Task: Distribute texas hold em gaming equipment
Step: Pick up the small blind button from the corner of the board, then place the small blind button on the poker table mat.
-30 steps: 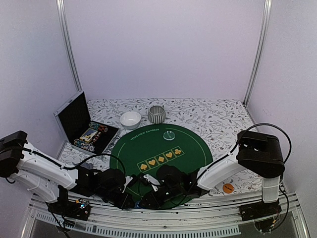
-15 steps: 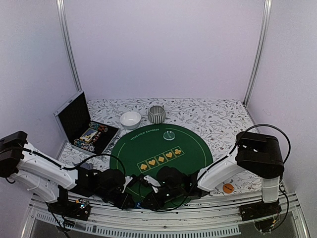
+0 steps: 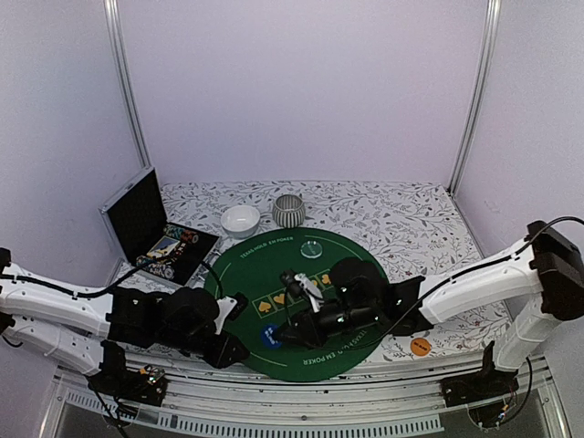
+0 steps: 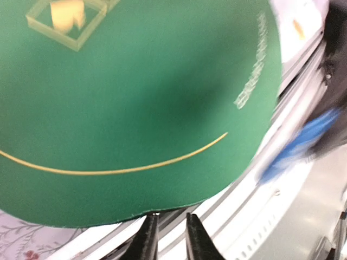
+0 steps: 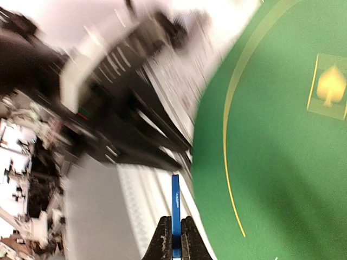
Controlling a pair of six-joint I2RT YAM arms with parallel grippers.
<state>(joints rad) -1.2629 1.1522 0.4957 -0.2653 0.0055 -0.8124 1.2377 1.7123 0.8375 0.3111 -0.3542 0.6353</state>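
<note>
The right gripper (image 3: 278,336) has its jaws clamped on the blue button disc (image 3: 271,336), held on edge above the near left part of the green mat (image 3: 356,274), close to the mat's rim. The right wrist view shows the disc (image 5: 175,208) as a thin blue line rising from between the pressed jaws.

The left gripper (image 3: 233,350) hangs just off the mat's near left edge. Its jaws are narrowly apart with nothing between them (image 4: 171,238).

The orange button disc (image 3: 420,346) lies on the surface just off the mat's near right edge. The pale green button disc (image 3: 312,248) sits on the mat's far part. Poker chips (image 3: 182,235) rest in the open case (image 3: 137,214) left of the mat. The white bowl (image 3: 241,220) and striped grey bowl (image 3: 289,211) stand just beyond the mat's far edge.
</note>
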